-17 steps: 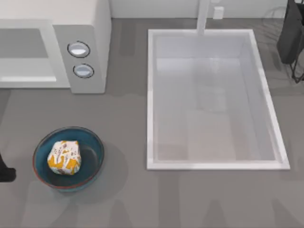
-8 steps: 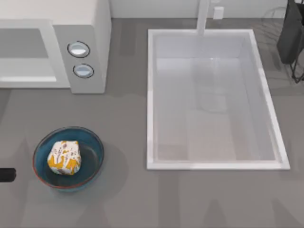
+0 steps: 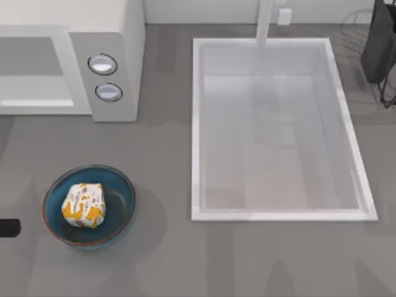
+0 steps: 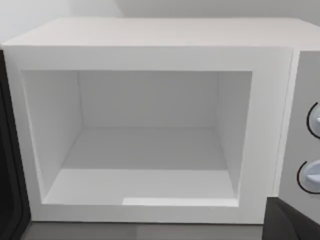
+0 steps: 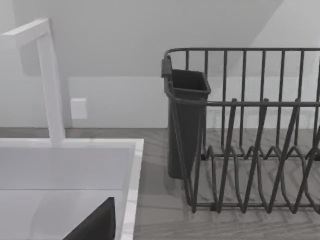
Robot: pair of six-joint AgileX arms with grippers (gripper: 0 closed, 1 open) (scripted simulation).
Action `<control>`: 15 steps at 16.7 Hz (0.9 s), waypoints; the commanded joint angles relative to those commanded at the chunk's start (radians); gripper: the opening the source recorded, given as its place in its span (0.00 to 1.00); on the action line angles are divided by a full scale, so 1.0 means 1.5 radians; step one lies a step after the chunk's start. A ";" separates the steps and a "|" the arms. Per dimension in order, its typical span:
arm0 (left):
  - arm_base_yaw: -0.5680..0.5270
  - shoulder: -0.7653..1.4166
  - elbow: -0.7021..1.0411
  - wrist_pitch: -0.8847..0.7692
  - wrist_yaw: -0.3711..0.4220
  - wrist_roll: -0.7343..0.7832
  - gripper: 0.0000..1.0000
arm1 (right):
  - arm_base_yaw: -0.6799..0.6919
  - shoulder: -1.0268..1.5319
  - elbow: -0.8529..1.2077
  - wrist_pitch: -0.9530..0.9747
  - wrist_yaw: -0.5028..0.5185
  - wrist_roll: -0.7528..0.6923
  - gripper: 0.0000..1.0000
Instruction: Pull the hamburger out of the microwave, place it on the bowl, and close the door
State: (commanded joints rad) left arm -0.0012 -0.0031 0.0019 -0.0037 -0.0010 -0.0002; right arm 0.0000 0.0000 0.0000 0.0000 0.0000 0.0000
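Microwave point(image 3: 105, 37) casing read as smooth matt white plastic; cavity walls equally matt. Knobs point(image 3: 103, 64) showed shiny silver metal rims. Bowl point(image 3: 120, 207) looked glazed, faintly glossy. Hamburger point(image 3: 83, 205) wrap appeared papery, creased. Table point(image 3: 167, 260) was matt grey with faint grain. Sink point(image 3: 346, 213) smooth, satin white. Dish rack point(image 5: 260, 150) was dark wire metal

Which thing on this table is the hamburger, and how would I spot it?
Start at the big white microwave at the table's back left, then come forward to the round blue bowl in front of it. The hamburger is the small white-wrapped lump with orange-yellow patches lying inside that bowl.
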 joint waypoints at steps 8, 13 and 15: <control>-0.022 -0.076 0.039 -0.116 -0.022 -0.001 0.00 | 0.000 0.000 0.000 0.000 0.000 0.000 1.00; -0.032 -0.083 0.035 -0.122 -0.033 -0.001 0.00 | 0.000 0.000 0.000 0.000 0.000 0.000 1.00; -0.066 -0.101 0.029 -0.135 -0.068 -0.002 0.00 | 0.000 0.000 0.000 0.000 0.000 0.000 1.00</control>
State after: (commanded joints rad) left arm -0.1007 -0.1553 0.0461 -0.2061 -0.1031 -0.0029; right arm 0.0000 0.0000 0.0000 0.0000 0.0000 0.0000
